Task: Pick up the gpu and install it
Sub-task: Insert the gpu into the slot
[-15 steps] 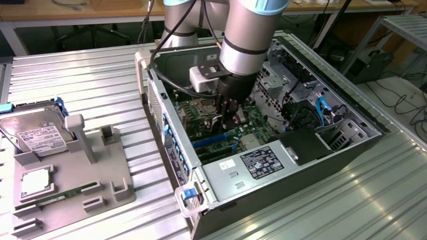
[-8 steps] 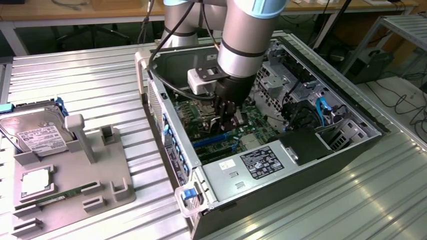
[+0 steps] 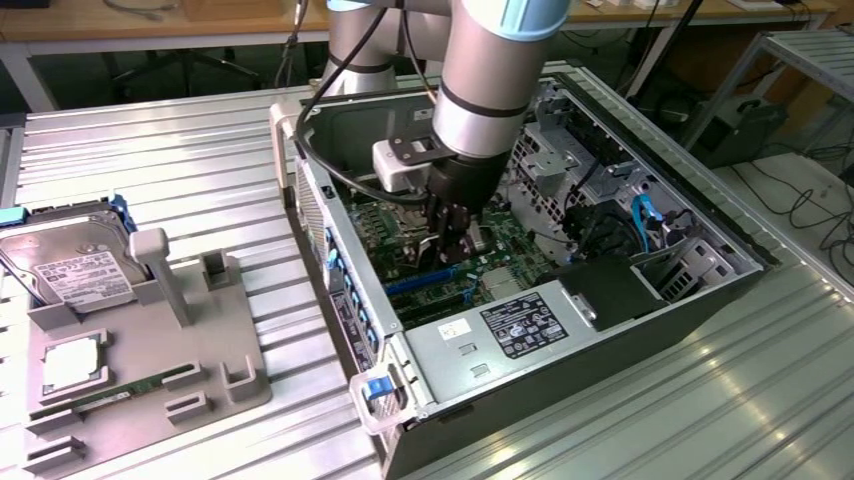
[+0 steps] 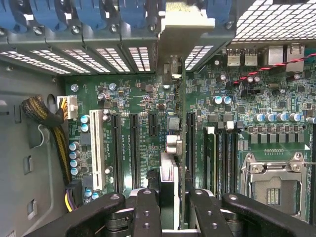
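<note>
The gpu (image 4: 174, 89) stands on edge between the gripper's (image 4: 172, 207) two black fingers (image 4: 147, 212), which are clamped on its near edge; in the wrist view it runs as a thin card from the fingers up to its pale metal bracket, which meets the row of slotted rear openings of the computer case (image 3: 721, 290). It sits low over the green motherboard (image 4: 237, 123), lined up with the long black expansion slots (image 4: 133, 143), though whether it is fully seated cannot be told. In the exterior view the gripper (image 3: 451, 240) is sunk into the open case, with the grey arm (image 3: 487, 80) coming down from above.

The case lies on its side on a ribbed, pale metal tabletop (image 3: 174, 150) (the ridges run across the whole bench and catch the light). On the exterior view's left, well apart from the case, a grey parts tray (image 3: 200, 340) holds a silver hard drive (image 3: 74, 265) with a white label, a square processor (image 3: 74, 365) and a narrow green memory stick (image 3: 114, 395). Behind the bench stands a wooden desk (image 3: 160, 25), and at the exterior view's right edge cables (image 3: 801, 200) trail over a light floor beside a metal frame.
</note>
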Controlling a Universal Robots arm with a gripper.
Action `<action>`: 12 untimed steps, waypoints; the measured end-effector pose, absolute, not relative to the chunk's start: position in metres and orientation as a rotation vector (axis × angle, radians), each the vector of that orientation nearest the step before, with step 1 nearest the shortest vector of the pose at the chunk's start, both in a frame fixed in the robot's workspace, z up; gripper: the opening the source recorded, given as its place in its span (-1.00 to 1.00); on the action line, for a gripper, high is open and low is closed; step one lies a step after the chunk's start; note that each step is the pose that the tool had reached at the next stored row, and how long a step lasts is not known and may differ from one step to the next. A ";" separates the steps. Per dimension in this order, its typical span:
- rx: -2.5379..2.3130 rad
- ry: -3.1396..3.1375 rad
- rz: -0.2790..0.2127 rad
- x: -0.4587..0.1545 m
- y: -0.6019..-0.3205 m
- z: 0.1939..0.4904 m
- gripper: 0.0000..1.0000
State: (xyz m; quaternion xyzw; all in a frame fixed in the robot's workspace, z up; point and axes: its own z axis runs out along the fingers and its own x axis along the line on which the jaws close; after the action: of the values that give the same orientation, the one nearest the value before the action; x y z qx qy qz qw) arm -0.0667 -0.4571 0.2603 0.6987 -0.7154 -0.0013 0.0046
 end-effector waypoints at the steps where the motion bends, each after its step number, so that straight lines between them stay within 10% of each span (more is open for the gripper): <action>1: 2.188 -2.241 -0.004 -0.067 -0.457 0.260 -0.45; 12: 2.188 -2.241 -0.004 -0.070 -0.457 0.253 -0.45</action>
State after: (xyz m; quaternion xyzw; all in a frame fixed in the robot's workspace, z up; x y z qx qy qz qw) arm -0.0698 -0.4571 0.2534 0.6987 -0.7154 -0.0013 0.0046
